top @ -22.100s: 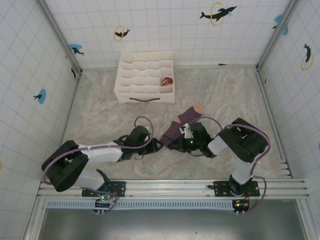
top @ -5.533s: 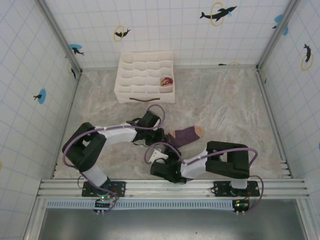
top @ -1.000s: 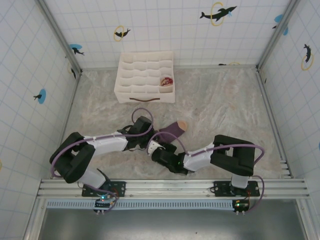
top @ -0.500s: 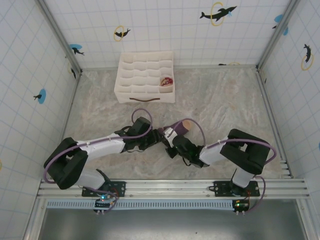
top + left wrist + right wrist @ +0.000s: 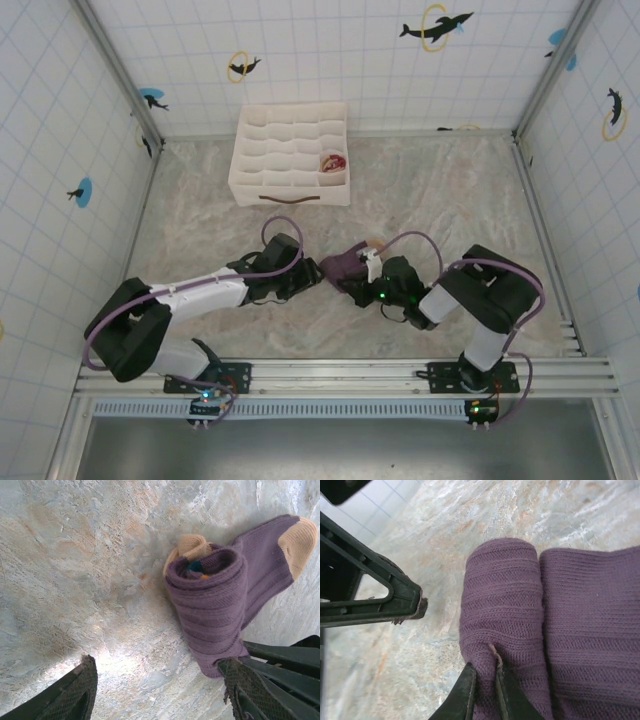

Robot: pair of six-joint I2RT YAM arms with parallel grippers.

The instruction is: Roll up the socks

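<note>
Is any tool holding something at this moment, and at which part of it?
The right tool pinches the purple sock at one end of its rolled part. The left tool is open and holds nothing.

I'm looking at the table (image 5: 450, 190): a marbled beige-grey top with tiled walls on three sides. Two things lie directly on it. The white gridded organiser box (image 5: 330, 192) sits flat and upright at the far side, left of centre. The purple sock (image 5: 345, 265) lies near the middle, closer to my side and well apart from the box. One end is rolled into a fat tube, and the tan toe (image 5: 297, 542) end lies flat on the marble.
</note>
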